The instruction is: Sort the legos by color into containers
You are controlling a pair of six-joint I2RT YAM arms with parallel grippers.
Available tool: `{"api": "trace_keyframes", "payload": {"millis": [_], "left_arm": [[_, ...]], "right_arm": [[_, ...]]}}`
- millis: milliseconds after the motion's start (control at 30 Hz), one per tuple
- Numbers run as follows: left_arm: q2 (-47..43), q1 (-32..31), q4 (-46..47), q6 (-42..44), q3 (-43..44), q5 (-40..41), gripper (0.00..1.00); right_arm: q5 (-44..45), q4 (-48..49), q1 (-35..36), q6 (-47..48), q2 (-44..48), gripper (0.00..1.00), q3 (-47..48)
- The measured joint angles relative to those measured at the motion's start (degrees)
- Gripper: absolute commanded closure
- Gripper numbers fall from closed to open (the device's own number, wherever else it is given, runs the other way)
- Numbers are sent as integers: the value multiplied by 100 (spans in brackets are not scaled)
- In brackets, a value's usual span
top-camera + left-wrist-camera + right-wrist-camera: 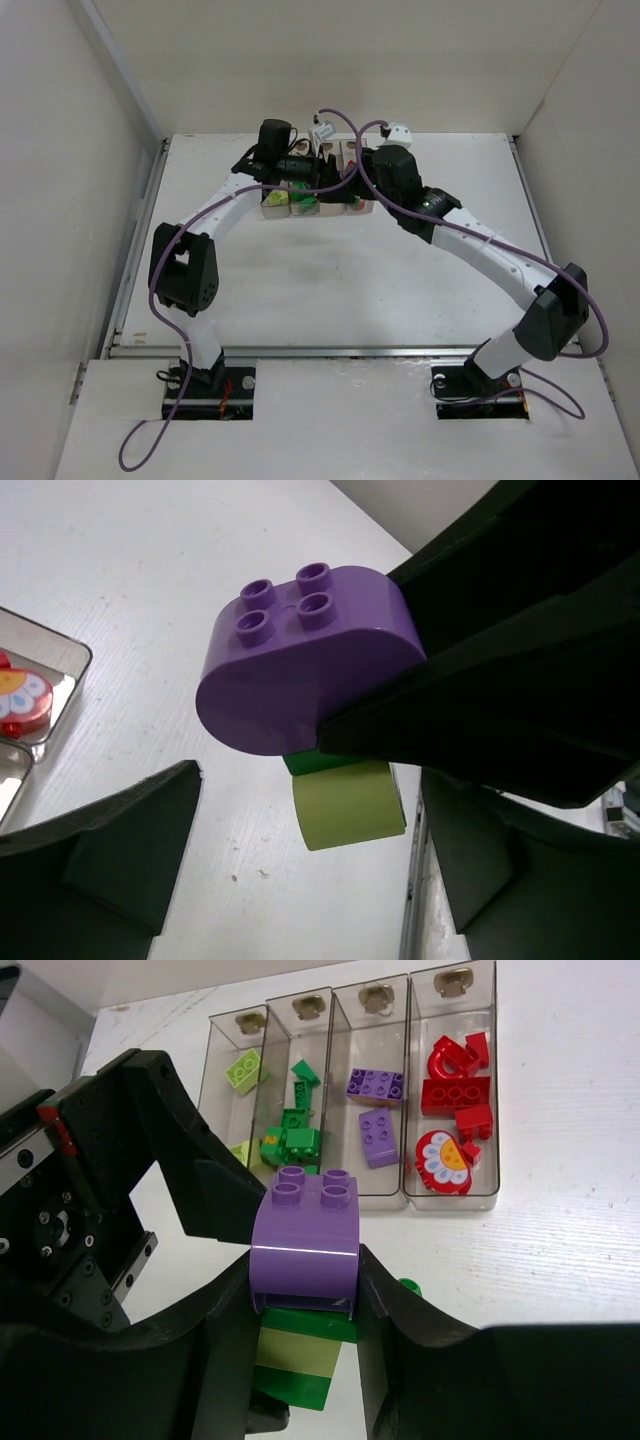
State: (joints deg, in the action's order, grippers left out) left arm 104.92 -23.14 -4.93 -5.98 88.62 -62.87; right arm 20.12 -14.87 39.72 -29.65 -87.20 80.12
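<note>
My right gripper (305, 1260) is shut on a stack of legos: a purple arched brick (305, 1230) on top, then dark green, yellow-green (297, 1350) and dark green layers. The stack also shows in the left wrist view, with the purple brick (300, 660) above the yellow-green one (345, 805). My left gripper (310, 880) is open just beside the stack, its jaws wide apart. The containers (450, 1200) stand in a row beyond, holding yellow-green (243, 1068), dark green (293, 1140), purple (376, 1085) and red (455, 1092) legos, one colour each. In the top view both grippers (330, 175) meet over the containers (300, 207).
A small dark green piece (407, 1286) lies on the white table just right of my right gripper's finger. A red flower-printed piece (20, 700) sits in the end box (75, 660). White walls close in the table on three sides.
</note>
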Motion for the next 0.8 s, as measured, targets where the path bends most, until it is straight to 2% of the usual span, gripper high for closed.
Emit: {"api": "trace_keyframes", "payload": {"millis": [133,167,300,500,800], "left_arm": [[0,-2,35,-155,-52,144,51],[0,-4,35,-203,-52,136,67],[0,-35,39,-345,-66,256,100],[0,4,-9,-278,-76,328,100],[0,160,-1110,1279,-111,1412,100]], "right_arm": [[-20,24,13,-15,-39,100,0],[-13,44,13,-15,-59,100,2],[74,96,9,-20,-136,100,4],[87,125,4,-31,-221,100,63],[-254,175,-391,-133,-1016,100,905]]}}
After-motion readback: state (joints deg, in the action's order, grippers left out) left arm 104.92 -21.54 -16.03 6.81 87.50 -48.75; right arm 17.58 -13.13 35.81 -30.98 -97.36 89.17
